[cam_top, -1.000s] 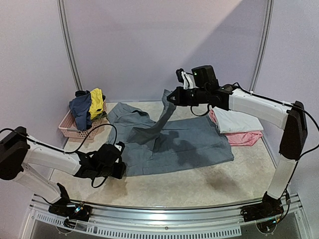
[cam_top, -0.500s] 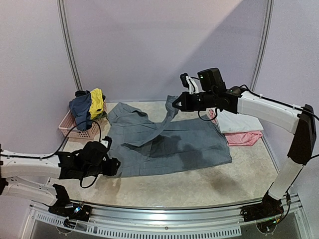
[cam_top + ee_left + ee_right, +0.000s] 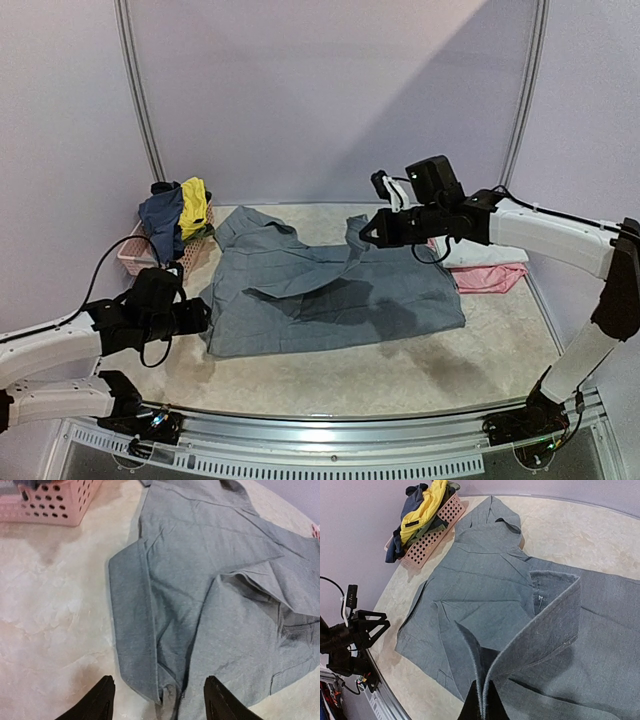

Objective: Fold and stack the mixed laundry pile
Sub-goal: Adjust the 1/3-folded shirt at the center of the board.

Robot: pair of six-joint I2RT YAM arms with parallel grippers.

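The pale marbled counter [image 3: 420,375] is sitting under lilac walls, and the grey garment [image 3: 330,300] is lying spread across most of it. The rest of the laundry is waiting at the sides. A navy top [image 3: 160,222] and a yellow garment [image 3: 193,205] are draping over the pink basket [image 3: 140,262] at far left. A white piece [image 3: 480,250] is lying on a pink piece [image 3: 495,278] at far right.

My right end effector [image 3: 372,232] is pressing together on a raised edge of the grey cloth, holding it above the middle. My left end effector [image 3: 160,700] is hanging spread and empty at the near-left corner.

As I judge it, I am carrying a fold across. To do it well I am aiming to travel low and level with the edge taut. I am planning to line it up with the opposite side before releasing, while the left hovers open near the corner
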